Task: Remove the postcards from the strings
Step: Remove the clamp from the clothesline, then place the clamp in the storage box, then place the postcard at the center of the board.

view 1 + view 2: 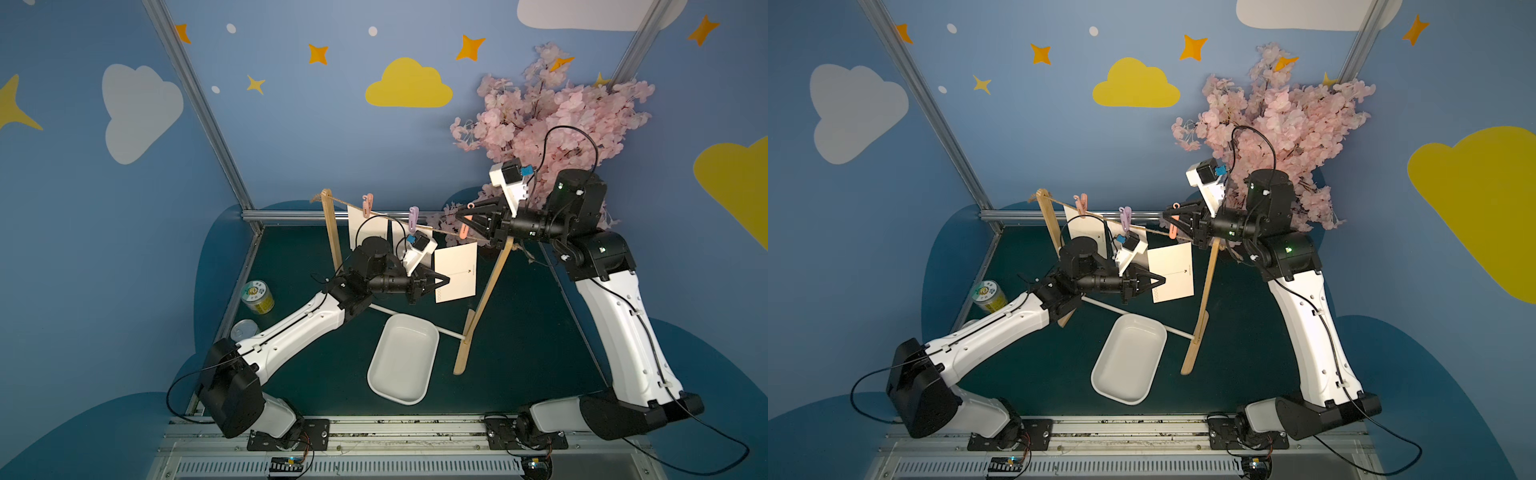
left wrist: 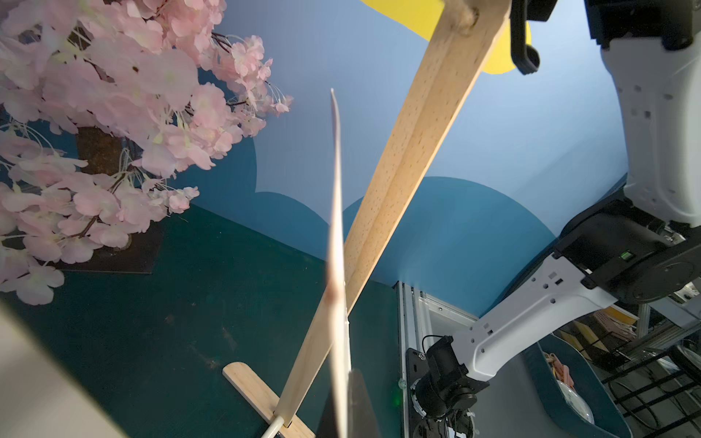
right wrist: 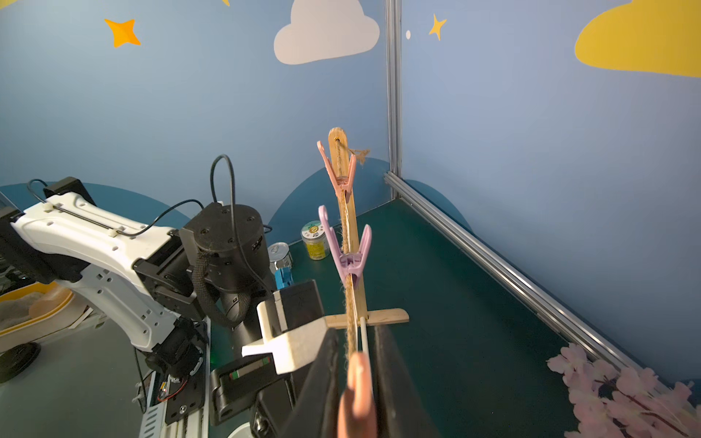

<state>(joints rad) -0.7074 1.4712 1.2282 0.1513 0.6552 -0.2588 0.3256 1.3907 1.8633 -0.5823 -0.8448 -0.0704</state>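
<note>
A top view shows three postcards (image 1: 456, 272) (image 1: 365, 227) (image 1: 395, 232), three clothes pegs (image 1: 367, 204) (image 1: 413, 218) (image 1: 464, 230), one twine (image 1: 390, 215), two wooden uprights (image 1: 332, 237) (image 1: 494, 274), one white tray (image 1: 384, 345) at lower centre, two cans (image 1: 257, 297) (image 1: 245, 330) at the left, one blossom tree (image 1: 552, 112) upper right, two robot arms (image 1: 299, 332) (image 1: 615, 324).

No legible words or numbers anywhere. Front postcard (image 1: 456, 272): thin printed line ending in a small arrowhead-like mark, and a row of tiny boxes along one edge. Yellow-labelled jar (image 1: 258, 297), 9 o'clock on the surface (image 1: 519, 332): lid emblem, characters too small to read.
</note>
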